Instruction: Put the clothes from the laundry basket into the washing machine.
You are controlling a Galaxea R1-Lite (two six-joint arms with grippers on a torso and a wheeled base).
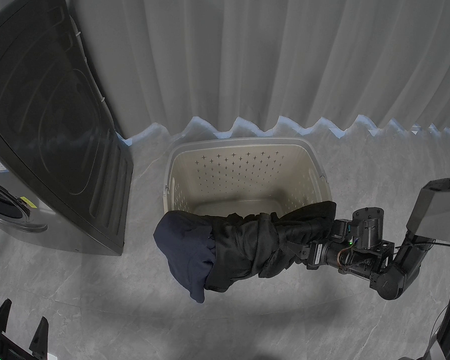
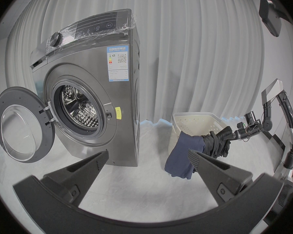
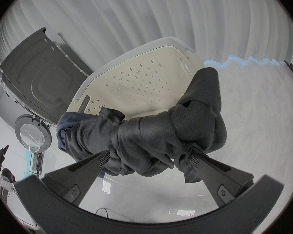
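Black cloth fills the right gripper (image 3: 148, 158). Its two fingers are wide open around a thick black garment (image 1: 255, 246), and it is about to grasp, not letting go. A navy garment (image 1: 185, 251) hangs off the far end of the black one, tangled up with it. I count two pieces of clothing, but more could be hidden in the bunch.

The bunch lies draped over the front rim of the laundry basket (image 1: 245, 143). It must be lifted high, I think, so that it will not catch on the rim on its way out. The bit of the basket's bottom that shows is bare.

There is one basket and one washing machine (image 2: 120, 98). The machine stands near the basket, on its left side. Its round door (image 2: 21, 124) is swung wide, and the shiny drum (image 2: 79, 106) looks ready to take the clothes. I think the lift has not begun and closing the right gripper comes next.

There are two grippers. The left gripper (image 2: 147, 153) is well apart from the basket, low and out in front of it. Its fingers are spread wide with nothing between them. From there it faces the machine's hole, so maybe it waits to help push cloth in.

A pale curtain (image 1: 285, 51) hangs behind the basket.
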